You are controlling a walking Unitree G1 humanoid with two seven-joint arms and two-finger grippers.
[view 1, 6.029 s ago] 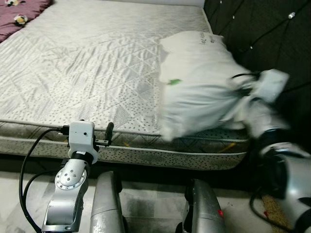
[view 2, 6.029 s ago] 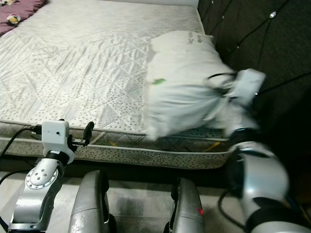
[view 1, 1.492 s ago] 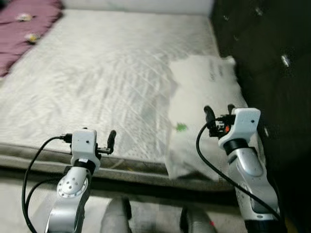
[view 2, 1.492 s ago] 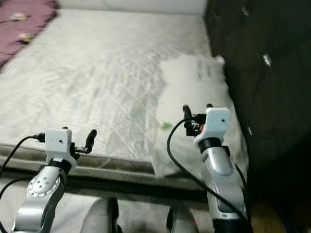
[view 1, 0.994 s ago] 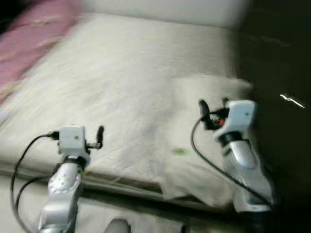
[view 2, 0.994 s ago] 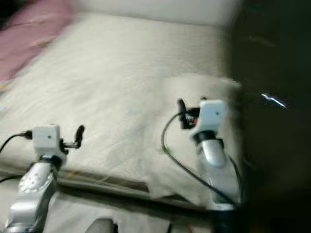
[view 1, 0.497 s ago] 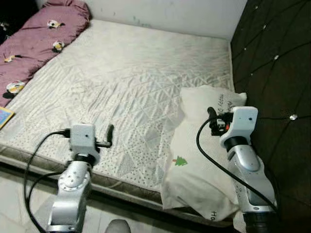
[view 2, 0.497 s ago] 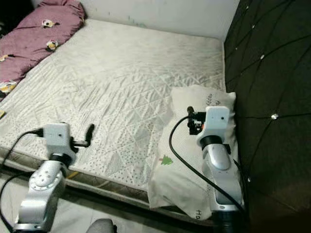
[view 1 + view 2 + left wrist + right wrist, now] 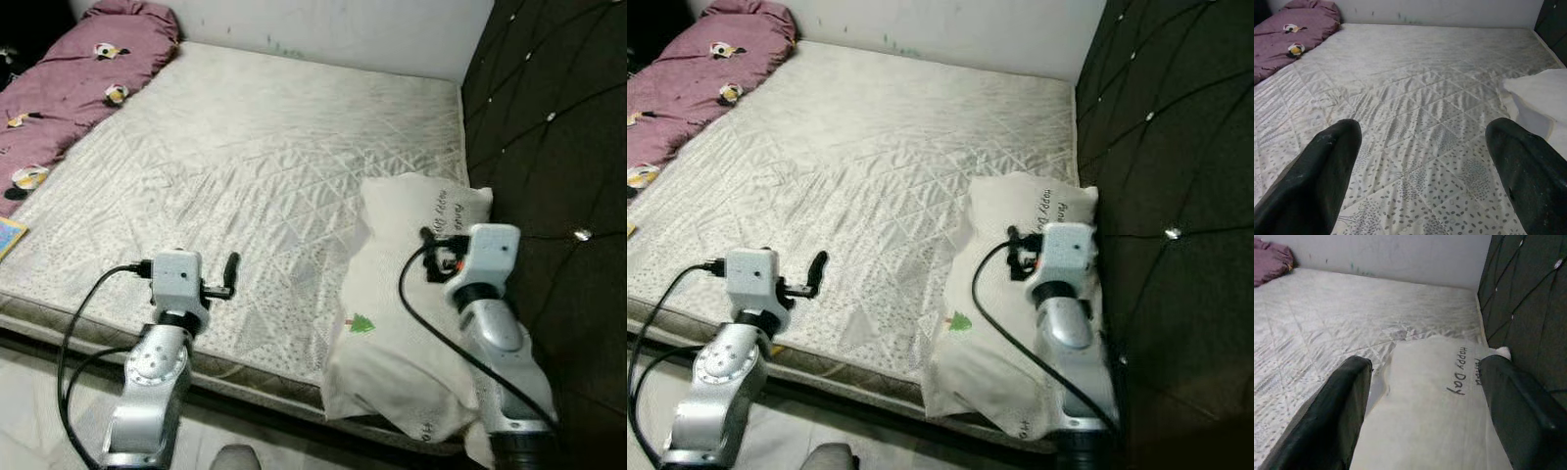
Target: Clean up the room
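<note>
Nearest us, over the bed's [image 9: 245,166] front edge, our left tool [image 9: 1420,161] hangs with fingers wide apart, holding nothing. To its right our right tool [image 9: 1422,404] hovers above the pillow [image 9: 402,313], fingers spread, not gripping it. That pillow lies along the bed's right side against the dark headboard [image 9: 558,117]. Farther off, a purple blanket [image 9: 69,78] rests at the far left corner.

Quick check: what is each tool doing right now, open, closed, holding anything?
Left tool: open, empty, over the mattress.
Right tool: open, empty, above the white pillow.
</note>
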